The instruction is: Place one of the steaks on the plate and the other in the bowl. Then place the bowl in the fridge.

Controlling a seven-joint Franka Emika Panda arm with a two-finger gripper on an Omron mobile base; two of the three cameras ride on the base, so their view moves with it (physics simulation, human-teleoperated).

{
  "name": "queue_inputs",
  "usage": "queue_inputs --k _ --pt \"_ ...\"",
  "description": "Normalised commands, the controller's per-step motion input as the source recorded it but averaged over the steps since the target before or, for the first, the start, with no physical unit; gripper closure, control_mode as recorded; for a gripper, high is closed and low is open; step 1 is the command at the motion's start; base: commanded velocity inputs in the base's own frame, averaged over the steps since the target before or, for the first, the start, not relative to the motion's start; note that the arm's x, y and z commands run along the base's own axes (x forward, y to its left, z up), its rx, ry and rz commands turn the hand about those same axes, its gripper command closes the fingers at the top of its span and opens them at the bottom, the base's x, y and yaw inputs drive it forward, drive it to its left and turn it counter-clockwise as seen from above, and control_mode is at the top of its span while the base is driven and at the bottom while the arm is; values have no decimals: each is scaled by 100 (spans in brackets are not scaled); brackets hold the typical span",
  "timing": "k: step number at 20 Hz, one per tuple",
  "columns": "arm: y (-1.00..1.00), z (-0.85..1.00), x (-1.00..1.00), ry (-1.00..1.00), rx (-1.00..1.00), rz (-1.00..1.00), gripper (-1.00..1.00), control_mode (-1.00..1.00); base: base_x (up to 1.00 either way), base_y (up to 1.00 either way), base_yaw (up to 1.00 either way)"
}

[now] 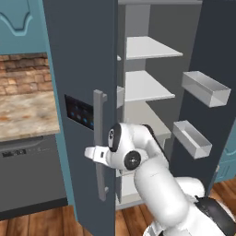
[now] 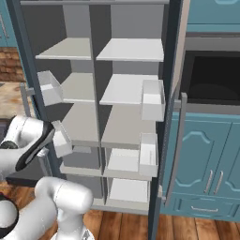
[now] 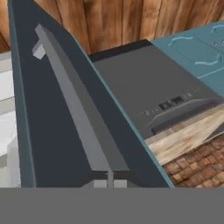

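The fridge stands with both doors swung open, showing pale grey shelves with nothing on them. My gripper is at the outer face of the left door, right against its vertical grey handle, about two thirds of the way down. In the hand view that handle runs from the upper left to the bottom middle. The gripper is shut; whether the handle is clamped between its fingers I cannot tell. The steaks, the plate and the bowl are out of view.
A dark dishwasher sits left of the fridge under a stone counter. Grey bins hang on the right door. Right of the fridge are a wall oven and teal cabinets. The floor is wood.
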Motion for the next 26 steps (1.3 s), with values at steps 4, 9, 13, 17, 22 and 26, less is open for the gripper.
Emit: queue_inputs --k 4,9,13,17,22,26 --pt "-4 31 -53 1 19 0 100 -100 0 0 0" --pt "0 56 -55 6 16 0 100 -100 0 0 0" --pt "-10 95 -69 14 22 0 100 -100 0 0 0" --pt "-29 100 -76 24 24 0 100 -100 0 0 0" --pt "-41 99 -52 33 23 0 100 -100 0 0 0" --pt "-33 87 -7 51 20 0 100 -100 0 0 0"
